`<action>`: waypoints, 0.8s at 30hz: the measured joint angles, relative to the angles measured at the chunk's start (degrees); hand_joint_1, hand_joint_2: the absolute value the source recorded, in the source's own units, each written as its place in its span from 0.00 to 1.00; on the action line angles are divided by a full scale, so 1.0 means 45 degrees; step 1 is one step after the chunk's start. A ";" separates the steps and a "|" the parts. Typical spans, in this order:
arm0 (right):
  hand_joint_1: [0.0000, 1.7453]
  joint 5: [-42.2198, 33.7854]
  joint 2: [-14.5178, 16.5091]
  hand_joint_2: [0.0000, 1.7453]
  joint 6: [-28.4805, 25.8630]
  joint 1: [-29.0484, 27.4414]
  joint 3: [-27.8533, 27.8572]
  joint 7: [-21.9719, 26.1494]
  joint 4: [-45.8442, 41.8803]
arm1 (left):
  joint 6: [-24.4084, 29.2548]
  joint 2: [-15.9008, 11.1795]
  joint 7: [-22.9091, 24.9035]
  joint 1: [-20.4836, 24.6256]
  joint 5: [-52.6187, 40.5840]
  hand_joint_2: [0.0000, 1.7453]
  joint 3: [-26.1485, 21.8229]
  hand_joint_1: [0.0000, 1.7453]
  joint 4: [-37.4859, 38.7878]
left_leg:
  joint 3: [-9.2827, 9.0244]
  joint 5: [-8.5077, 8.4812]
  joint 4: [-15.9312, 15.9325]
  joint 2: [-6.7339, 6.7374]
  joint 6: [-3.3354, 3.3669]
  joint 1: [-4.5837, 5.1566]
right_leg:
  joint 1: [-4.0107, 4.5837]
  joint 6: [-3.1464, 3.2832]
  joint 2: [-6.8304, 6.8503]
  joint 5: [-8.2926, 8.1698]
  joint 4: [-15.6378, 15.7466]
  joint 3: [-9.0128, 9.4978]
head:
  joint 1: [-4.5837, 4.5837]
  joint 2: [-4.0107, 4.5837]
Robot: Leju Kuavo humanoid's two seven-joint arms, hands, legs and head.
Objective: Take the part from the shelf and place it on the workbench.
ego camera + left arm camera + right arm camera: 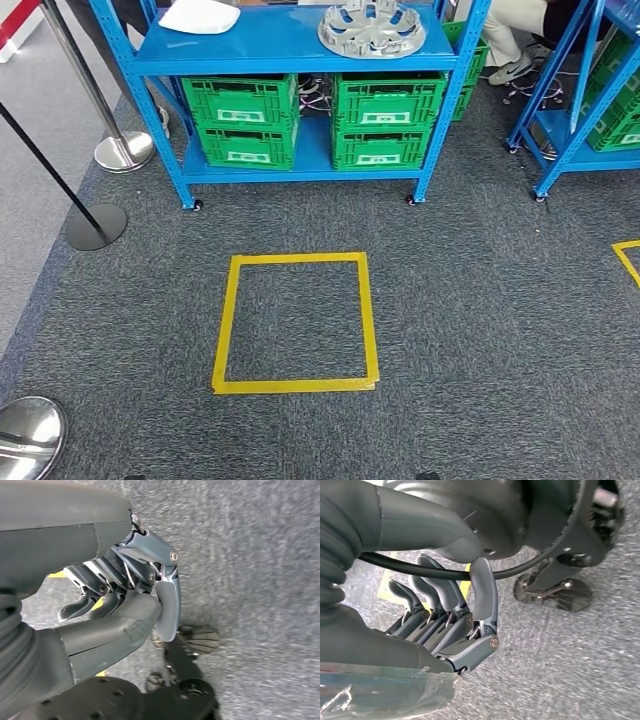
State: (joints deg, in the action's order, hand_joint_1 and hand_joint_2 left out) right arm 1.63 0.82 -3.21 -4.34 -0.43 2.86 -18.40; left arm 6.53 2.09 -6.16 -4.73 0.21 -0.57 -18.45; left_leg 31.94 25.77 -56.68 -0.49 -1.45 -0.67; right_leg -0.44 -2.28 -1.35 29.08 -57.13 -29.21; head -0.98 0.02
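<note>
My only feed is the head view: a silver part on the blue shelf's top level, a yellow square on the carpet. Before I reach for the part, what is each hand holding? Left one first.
Observer: The left hand holds nothing. Its fingers are curled in, and it hangs over the grey carpet.
Operator: And the right?
Observer: The right hand holds nothing either, and its fingers are curled in too.
Operator: Is anything close to it?
Observer: A black cable runs across right by its fingers. I cannot tell whether it touches them.
</note>
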 joint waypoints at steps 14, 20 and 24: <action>0.00 0.0438 0.0667 1.00 -0.1377 0.0991 -0.0279 0.0966 0.1395 | 0.2253 0.0903 -0.1818 0.0926 0.0118 0.00 -0.0281 0.00 0.1262 | 0.0000 -0.0006 0.0003 0.0000 -0.0011 0.0000 | 0.0000 0.0001 0.0000 0.0000 0.0000 0.0048 | 0.0001 0.0000; 0.00 -0.0188 0.0685 0.00 -0.1544 0.1022 -0.0157 0.1678 0.1477 | 0.2271 0.0949 -0.2050 0.0979 0.0711 0.00 -0.0733 0.00 0.1353 | 0.0000 -0.0006 0.0005 0.0000 -0.0011 0.0000 | 0.0000 0.0001 0.0000 0.0000 0.0000 0.0048 | -0.0001 0.0000; 0.00 -0.0644 0.0680 0.00 -0.1574 0.1057 0.0220 0.3167 0.1489 | 0.2286 0.0940 -0.2542 0.0989 0.0993 0.00 -0.1168 0.00 0.1360 | 0.0000 -0.0007 0.0005 0.0000 -0.0012 0.0000 | 0.0000 0.0000 0.0000 0.0000 0.0000 0.0049 | 0.0000 0.0000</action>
State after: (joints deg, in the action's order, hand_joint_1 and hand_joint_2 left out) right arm -1.27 3.88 -10.29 0.42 0.56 17.11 -11.69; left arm 16.81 6.32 -17.60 -0.28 4.68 -5.82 -12.33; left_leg 31.94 25.74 -56.66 -0.49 -1.50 -0.67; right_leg -0.44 -2.28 -1.35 29.08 -57.13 -28.99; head -0.98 0.02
